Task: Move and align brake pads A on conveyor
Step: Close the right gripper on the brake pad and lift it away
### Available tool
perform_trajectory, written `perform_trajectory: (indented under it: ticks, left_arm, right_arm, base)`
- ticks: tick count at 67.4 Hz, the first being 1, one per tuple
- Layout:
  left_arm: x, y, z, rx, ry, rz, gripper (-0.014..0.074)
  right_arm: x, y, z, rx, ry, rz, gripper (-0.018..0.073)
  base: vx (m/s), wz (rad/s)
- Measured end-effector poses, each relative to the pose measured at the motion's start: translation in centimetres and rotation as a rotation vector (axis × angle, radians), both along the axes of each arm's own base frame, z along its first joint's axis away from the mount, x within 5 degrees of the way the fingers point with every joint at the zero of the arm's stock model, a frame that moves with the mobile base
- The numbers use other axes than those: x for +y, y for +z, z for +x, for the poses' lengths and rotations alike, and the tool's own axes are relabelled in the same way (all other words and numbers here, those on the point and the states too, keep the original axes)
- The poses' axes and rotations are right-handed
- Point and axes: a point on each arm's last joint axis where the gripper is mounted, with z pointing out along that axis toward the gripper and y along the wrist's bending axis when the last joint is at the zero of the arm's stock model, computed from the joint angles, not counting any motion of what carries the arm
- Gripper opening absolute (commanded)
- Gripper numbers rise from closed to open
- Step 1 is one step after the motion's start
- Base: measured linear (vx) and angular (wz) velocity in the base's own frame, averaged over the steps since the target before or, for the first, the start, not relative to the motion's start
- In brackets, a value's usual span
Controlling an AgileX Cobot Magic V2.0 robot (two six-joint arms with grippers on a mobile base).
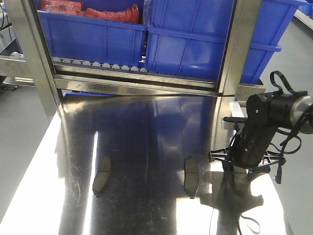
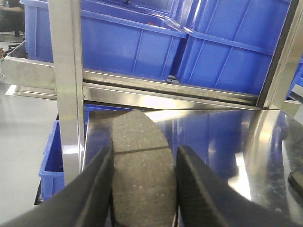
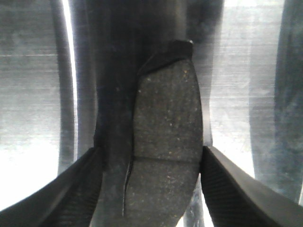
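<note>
My left jaws are shut tight on one brake pad (image 2: 142, 175). Both fingers (image 2: 90, 194) press its long edges, its groove runs crosswise, and it seems raised off the table (image 2: 213, 137), with the blue bins (image 2: 227, 52) at 12 o'clock. My right jaws stand wide around a second pad (image 3: 168, 142) lying flat on the steel.

I judge the step in hand is closing on that pad. I should centre it, squeeze squarely on the long edges so it cannot skate on the slick steel, then lift straight up.

The front view shows what my wrist views cannot: two pads on the table, at 7 o'clock (image 1: 101, 174) and 5 o'clock (image 1: 191, 176), with my right arm (image 1: 259, 132) at 4 o'clock just beside the latter. My left arm is outside it. Only the wrist views show the grips. The conveyor appears at the top of the front view.
</note>
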Motion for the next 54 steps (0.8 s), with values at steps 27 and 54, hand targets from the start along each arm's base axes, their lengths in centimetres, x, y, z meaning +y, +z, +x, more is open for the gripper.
perform_trajectory:
  ticks: [27, 54]
  left_arm:
    - [0.0, 0.0, 0.0, 0.000, 0.000, 0.000, -0.0006]
    - [0.0, 0.0, 0.0, 0.000, 0.000, 0.000, -0.0006]
  right_arm:
    - [-0.1, 0.0, 0.1, -0.009, 0.005, -0.011, -0.0013]
    - [-0.4, 7.0, -2.0, -0.277, 0.055, -0.002, -0.0011]
  base:
    - [0.00, 0.00]
    - [0.00, 0.00]
